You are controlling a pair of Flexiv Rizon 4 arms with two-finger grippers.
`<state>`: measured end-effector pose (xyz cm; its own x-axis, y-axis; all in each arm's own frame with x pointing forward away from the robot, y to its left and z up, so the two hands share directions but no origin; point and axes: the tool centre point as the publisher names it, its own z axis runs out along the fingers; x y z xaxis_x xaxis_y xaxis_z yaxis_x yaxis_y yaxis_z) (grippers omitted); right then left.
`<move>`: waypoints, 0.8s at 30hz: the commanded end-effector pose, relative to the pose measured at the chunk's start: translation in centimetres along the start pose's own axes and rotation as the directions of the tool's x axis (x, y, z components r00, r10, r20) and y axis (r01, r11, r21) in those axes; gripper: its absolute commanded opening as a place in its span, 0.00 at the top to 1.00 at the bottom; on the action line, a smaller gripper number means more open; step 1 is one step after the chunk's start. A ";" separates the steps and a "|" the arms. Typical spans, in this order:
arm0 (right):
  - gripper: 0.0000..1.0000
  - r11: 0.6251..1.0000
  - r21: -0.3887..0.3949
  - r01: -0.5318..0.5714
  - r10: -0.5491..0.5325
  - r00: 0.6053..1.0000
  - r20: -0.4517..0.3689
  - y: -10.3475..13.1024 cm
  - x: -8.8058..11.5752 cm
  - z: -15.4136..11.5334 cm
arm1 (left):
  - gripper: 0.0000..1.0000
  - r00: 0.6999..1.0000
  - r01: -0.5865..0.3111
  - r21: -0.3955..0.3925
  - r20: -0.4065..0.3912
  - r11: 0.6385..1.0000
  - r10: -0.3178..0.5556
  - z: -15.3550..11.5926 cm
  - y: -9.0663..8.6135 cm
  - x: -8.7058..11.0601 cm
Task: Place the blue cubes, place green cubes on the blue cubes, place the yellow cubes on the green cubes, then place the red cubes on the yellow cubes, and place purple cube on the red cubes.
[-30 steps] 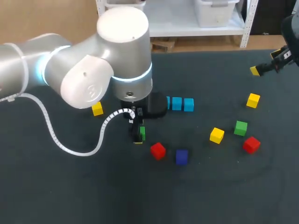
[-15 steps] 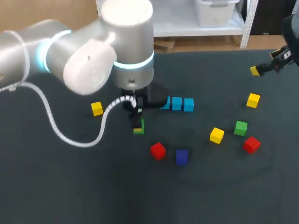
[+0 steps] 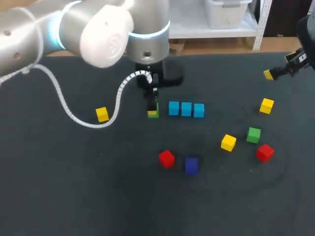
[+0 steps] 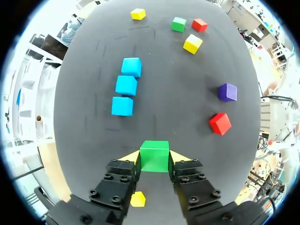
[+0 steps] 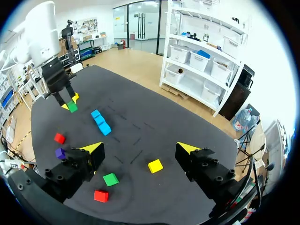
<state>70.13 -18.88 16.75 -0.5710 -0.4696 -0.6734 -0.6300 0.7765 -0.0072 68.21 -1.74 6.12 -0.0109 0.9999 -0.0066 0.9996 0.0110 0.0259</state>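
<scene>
My left gripper (image 3: 153, 110) is shut on a green cube (image 3: 153, 113), held above the table just left of a row of three blue cubes (image 3: 186, 109). In the left wrist view the green cube (image 4: 154, 156) sits between both yellow-tipped fingers, with the blue cubes (image 4: 126, 85) ahead. Loose on the table are a red cube (image 3: 166, 159), a purple cube (image 3: 191, 165), yellow cubes (image 3: 228, 142) (image 3: 267, 105) (image 3: 102, 114), a second green cube (image 3: 254, 134) and a second red cube (image 3: 265, 152). My right gripper (image 5: 140, 150) is open and empty, high over the far right edge (image 3: 278, 69).
The dark table (image 3: 74, 187) is bare across its front and left. The loose cubes lie in the middle and right. My left arm's cable (image 3: 74, 118) hangs over the left side near the lone yellow cube.
My left gripper closed on the green cube, lifted it and carried it away from the front toward the left end of the blue row. The right arm has not moved.
</scene>
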 end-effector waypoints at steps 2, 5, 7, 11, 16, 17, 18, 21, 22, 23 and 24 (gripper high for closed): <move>0.00 1.000 0.003 -0.001 0.001 1.000 0.000 0.1 0.0 -0.1 | 1.00 0.999 -0.012 0.039 -0.036 0.999 0.014 -0.4 1.6 -1.8; 0.00 1.000 0.003 -0.001 0.001 1.000 0.000 0.1 0.0 -0.1 | 1.00 0.999 -0.011 0.037 -0.032 0.999 0.012 -0.8 2.0 -2.4; 0.00 1.000 0.003 -0.001 0.001 1.000 0.000 0.1 0.0 -0.1 | 1.00 0.999 -0.012 0.034 -0.030 0.999 0.013 -0.9 2.3 -2.8; 0.00 1.000 0.003 -0.001 0.001 1.000 0.000 0.1 0.0 -0.1 | 1.00 1.000 0.003 0.044 -0.027 0.999 -0.001 -0.9 2.8 -3.6; 0.00 1.000 0.003 -0.001 0.001 1.000 0.000 0.1 0.0 -0.1 | 1.00 1.000 0.007 0.056 -0.028 0.998 -0.006 -0.1 3.1 -5.0; 0.00 1.000 0.003 -0.001 0.001 1.000 0.000 0.1 0.0 -0.1 | 1.00 1.000 0.003 0.058 -0.028 0.998 -0.001 0.1 3.1 -5.2; 0.00 1.000 0.003 -0.001 0.001 1.000 0.000 0.1 0.0 -0.1 | 1.00 1.000 0.001 0.057 -0.029 0.998 0.001 0.3 3.1 -5.4; 0.00 1.000 0.003 -0.001 0.001 1.000 0.000 0.1 0.0 -0.1 | 1.00 1.000 -0.006 0.058 -0.027 0.998 0.008 0.4 3.3 -5.7; 0.00 1.000 0.003 -0.001 0.001 1.000 0.000 0.1 0.0 -0.1 | 1.00 1.000 -0.007 0.058 -0.026 0.998 0.009 0.4 3.5 -5.9; 0.00 1.000 0.003 -0.001 0.001 1.000 0.000 0.1 0.0 -0.1 | 1.00 1.000 -0.009 0.057 -0.025 0.998 0.010 0.5 3.6 -6.0; 0.00 1.000 0.003 -0.001 0.001 1.000 0.000 0.1 0.0 -0.1 | 1.00 1.000 -0.011 0.056 -0.026 0.998 0.013 0.6 3.7 -6.2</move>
<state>70.13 -18.88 16.76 -0.5710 -0.4695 -0.6734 -0.6300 0.7766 -0.0072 71.16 -7.27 5.73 -0.0021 1.0000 0.0042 1.0000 0.0022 -0.0025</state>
